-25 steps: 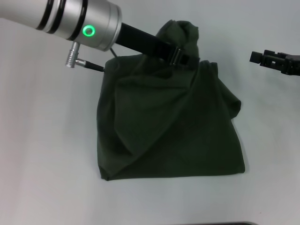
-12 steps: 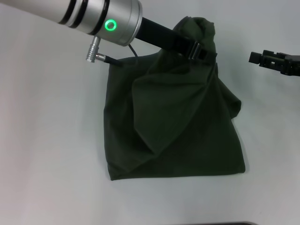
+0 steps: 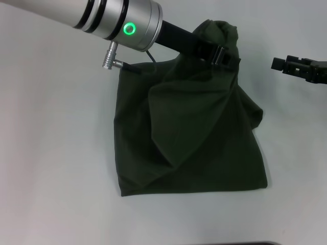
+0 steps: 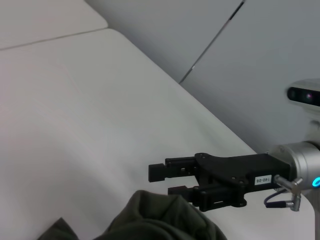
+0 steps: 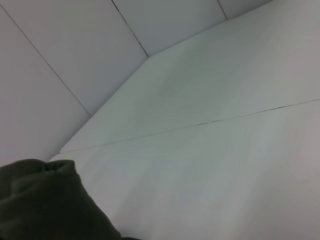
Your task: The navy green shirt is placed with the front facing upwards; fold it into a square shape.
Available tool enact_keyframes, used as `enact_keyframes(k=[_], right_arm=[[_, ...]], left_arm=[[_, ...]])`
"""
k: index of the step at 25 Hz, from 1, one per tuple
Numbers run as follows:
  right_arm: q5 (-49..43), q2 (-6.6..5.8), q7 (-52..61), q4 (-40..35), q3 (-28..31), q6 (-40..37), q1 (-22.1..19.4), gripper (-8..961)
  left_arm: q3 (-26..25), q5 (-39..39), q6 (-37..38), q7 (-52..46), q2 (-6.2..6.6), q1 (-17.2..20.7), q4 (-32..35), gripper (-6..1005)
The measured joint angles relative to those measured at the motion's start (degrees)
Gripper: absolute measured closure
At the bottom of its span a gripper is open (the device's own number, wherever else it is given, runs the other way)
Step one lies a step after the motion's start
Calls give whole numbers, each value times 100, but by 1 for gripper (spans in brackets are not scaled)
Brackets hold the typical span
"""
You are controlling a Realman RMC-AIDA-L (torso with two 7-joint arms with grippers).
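Left gripper (image 3: 225,53) clamped on the navy green shirt's (image 3: 194,138) raised bunch, fingertips buried in cloth; right gripper (image 3: 280,63) parked apart, mostly open.

The navy green shirt (image 3: 189,138) is a plain dark olive all over, with no print visible on the folded cloth. The worktop (image 3: 56,168) is white. The left arm (image 3: 110,18) is silver with black bands and a glowing green ring; both grippers, left gripper (image 3: 220,53) and right gripper (image 3: 280,63), look black.
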Motion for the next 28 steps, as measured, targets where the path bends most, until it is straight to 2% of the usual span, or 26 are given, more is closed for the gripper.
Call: enact_keyframes(k=[8, 14, 21, 25, 28], right_arm=[[0, 8, -5, 0, -15, 0, 17, 205], [0, 9, 1, 0, -37, -4, 9, 205], [0, 0, 19, 0, -62, -48, -28, 206], [0, -43, 39, 0, -188, -214, -37, 206], [-2, -78, 41, -4, -303, -281, -20, 206]], left_arm=[[-60, -207, -134, -65, 18, -111, -375, 945], [-65, -329, -164, -48, 16, -77, -390, 736], [-336, -428, -214, 109, 30, 94, -332, 571], [-503, -672, -170, 547, 36, 308, -238, 476], [-654, -736, -166, 861, 38, 491, -174, 348]])
